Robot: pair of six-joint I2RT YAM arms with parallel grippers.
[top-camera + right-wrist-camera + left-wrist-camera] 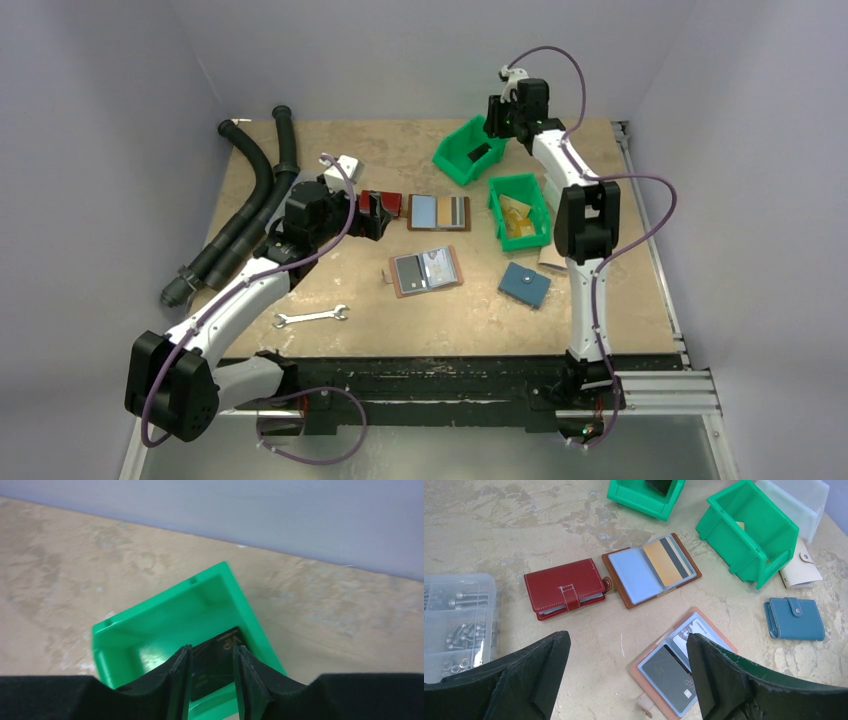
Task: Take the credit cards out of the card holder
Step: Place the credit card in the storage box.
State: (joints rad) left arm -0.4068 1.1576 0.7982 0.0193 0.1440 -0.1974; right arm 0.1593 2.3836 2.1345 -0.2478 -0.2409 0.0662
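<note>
Two card holders lie open mid-table. The brown one [439, 212] holds a light blue card [633, 575] and a gold card [663, 561]. The pink one [426, 270] holds a black card [666, 677] and a white card [696, 629]. My left gripper [373, 213] is open and empty above the table; in its wrist view [625, 637] its right finger overlaps the pink holder. My right gripper [497, 127] hangs over a green bin [468, 150]. Its jaws stand a little apart [212, 652], and another black card [216, 667] lies in the bin [165, 620] below them.
A closed red wallet [564, 585] lies by the left gripper, with a clear box of screws [454, 620] to its left. A second green bin [519, 210], a blue snap pouch [525, 285], a beige wallet [799, 570], a wrench [311, 317] and black hoses [250, 200] are also on the table.
</note>
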